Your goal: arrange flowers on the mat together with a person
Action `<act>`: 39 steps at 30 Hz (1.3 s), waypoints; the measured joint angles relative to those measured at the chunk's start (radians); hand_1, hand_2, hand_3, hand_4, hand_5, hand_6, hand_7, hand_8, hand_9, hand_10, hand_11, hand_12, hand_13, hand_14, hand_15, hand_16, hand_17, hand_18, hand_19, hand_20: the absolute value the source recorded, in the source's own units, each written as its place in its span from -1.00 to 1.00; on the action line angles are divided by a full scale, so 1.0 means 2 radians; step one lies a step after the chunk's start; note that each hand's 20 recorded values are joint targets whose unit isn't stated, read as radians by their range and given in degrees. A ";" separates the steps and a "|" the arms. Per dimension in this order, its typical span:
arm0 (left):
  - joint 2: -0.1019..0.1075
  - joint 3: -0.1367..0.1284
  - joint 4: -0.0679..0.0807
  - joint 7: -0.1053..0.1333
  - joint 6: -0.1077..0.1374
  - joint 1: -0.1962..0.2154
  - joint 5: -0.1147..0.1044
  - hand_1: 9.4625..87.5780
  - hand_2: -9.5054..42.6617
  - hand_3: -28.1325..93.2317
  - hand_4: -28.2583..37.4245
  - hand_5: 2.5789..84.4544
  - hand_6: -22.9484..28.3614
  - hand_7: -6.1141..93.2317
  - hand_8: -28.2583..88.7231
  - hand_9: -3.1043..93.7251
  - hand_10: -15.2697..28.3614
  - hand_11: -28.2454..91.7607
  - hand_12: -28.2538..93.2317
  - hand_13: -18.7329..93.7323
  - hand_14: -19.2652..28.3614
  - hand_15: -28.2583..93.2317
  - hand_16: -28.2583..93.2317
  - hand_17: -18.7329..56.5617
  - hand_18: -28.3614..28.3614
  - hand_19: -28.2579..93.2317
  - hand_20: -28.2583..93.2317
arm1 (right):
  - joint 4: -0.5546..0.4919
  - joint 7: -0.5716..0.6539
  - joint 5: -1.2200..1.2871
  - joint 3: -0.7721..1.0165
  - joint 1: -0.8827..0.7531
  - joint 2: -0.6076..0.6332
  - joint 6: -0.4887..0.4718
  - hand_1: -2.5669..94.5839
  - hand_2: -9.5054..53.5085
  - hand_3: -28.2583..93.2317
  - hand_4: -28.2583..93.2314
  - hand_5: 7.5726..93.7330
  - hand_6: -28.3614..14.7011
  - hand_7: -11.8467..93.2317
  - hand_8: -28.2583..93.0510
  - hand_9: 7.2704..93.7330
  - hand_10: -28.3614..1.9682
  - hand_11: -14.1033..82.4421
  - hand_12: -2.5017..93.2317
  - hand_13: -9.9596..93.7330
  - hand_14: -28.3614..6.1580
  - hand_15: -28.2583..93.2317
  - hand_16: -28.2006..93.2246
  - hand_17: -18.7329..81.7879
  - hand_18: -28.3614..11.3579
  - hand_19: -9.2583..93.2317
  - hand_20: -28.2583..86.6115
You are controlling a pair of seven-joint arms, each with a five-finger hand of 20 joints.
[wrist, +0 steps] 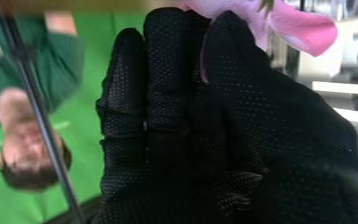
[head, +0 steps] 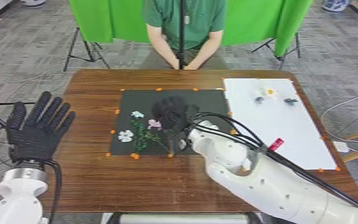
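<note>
The black mat (head: 131,102) lies mid-table. On its left part are white flowers (head: 125,135) with green stems, and a pink flower (head: 154,124) shows beside them. Over the mat is my right hand (head: 174,111), its wrist toward the white board. In the right wrist view, the pink flower (wrist: 305,31) stands at the fingertips of my right hand (wrist: 171,125), whose thumb and fingers pinch together on it; its stem is mostly hidden by the glove. My left hand (head: 35,131) is off the table's left edge, fingers straight and spread, holding nothing.
A white board (head: 278,132) covers the table's right side. Near its far end lie a white flower with a yellow centre (head: 270,92) and small blue-grey pieces (head: 290,101). Orange markers (head: 135,156) line the mat's edges on the brown table (head: 91,182).
</note>
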 measured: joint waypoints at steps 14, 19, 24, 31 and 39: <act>0.000 -0.001 0.001 -0.003 0.013 -0.002 -0.011 -0.60 -0.16 0.56 -1.00 -0.10 0.18 -0.67 -0.66 -0.27 0.35 -0.29 -0.41 -0.32 0.36 -0.21 -0.63 -0.64 0.41 -0.13 -0.36 | 0.006 0.031 -0.010 -0.024 -0.003 -0.015 0.001 0.36 -0.98 0.58 -1.00 0.22 0.38 -0.18 -0.64 0.39 0.33 -0.45 -0.04 0.31 0.43 0.12 0.21 0.07 -0.19 0.56 -0.05; 0.000 -0.005 0.001 0.000 0.018 -0.002 -0.020 -0.60 -0.16 0.57 -1.00 -0.10 0.18 -0.67 -0.66 -0.27 0.35 -0.29 -0.41 -0.32 0.36 -0.21 -0.63 -0.64 0.41 -0.13 -0.37 | 0.005 0.036 -0.002 -0.021 -0.006 -0.016 0.001 0.36 -1.00 0.59 -1.00 0.23 0.36 -0.25 -0.63 0.38 0.29 -0.48 -0.06 0.29 0.43 0.10 0.20 0.06 -0.17 0.56 -0.07; 0.000 -0.007 0.001 0.001 0.019 -0.001 -0.023 -0.60 -0.16 0.57 -1.00 -0.10 0.18 -0.66 -0.67 -0.27 0.35 -0.29 -0.41 -0.32 0.36 -0.21 -0.64 -0.64 0.41 -0.13 -0.37 | 0.004 0.041 0.002 -0.014 -0.014 -0.016 0.000 0.32 -1.00 0.60 -1.00 0.11 0.39 -0.25 -0.79 0.17 0.14 -0.25 -0.42 0.24 0.37 0.15 0.17 0.04 -0.30 0.47 0.03; 0.000 -0.012 0.001 0.001 0.017 0.003 -0.021 -0.60 -0.16 0.57 -1.00 -0.10 0.18 -0.67 -0.67 -0.27 0.35 -0.29 -0.41 -0.32 0.35 -0.21 -0.64 -0.64 0.41 -0.13 -0.37 | -0.053 0.047 0.016 0.057 -0.061 -0.009 -0.028 0.10 -1.00 0.73 -1.00 -0.02 0.31 -0.30 -0.78 0.00 -0.01 -0.37 -0.55 0.09 0.06 0.21 -0.14 -0.07 -0.41 0.47 0.01; -0.001 -0.015 0.001 0.000 0.014 0.004 -0.012 -0.60 -0.16 0.56 -1.00 -0.11 0.18 -0.67 -0.66 -0.27 0.36 -0.29 -0.40 -0.31 0.35 -0.21 -0.63 -0.64 0.41 -0.13 -0.37 | -0.131 0.032 0.140 0.167 -0.117 0.009 -0.046 -0.06 -1.00 0.67 -1.00 -0.11 0.27 -0.31 -0.77 -0.12 -0.04 -0.43 -0.56 -0.05 -0.02 0.05 -0.24 -0.15 -0.31 0.24 -0.12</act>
